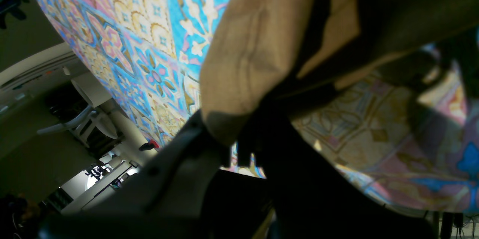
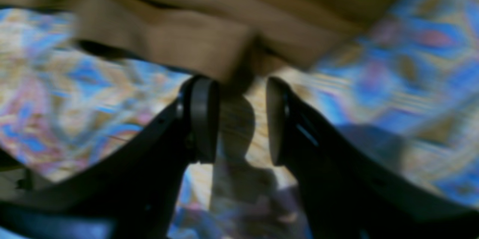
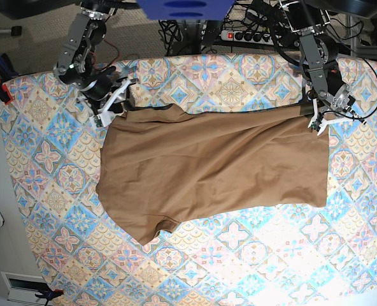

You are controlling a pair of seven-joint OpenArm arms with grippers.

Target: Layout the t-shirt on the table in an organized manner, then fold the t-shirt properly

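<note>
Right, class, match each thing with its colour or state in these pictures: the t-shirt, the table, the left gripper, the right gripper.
Things:
1. t-shirt
2. table
3. left gripper
4. right gripper

States:
A. jaws apart, at the cloth's edge
B. closed on an edge of the cloth
C. tan, spread out with some wrinkles
D. covered in blue, pink and cream tile pattern

Pairs: 1-C, 2-D, 3-B, 4-A

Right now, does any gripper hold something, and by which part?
The left gripper pinches the tan-brown cloth t-shirt at a corner; the right gripper is open, holding nothing.
</note>
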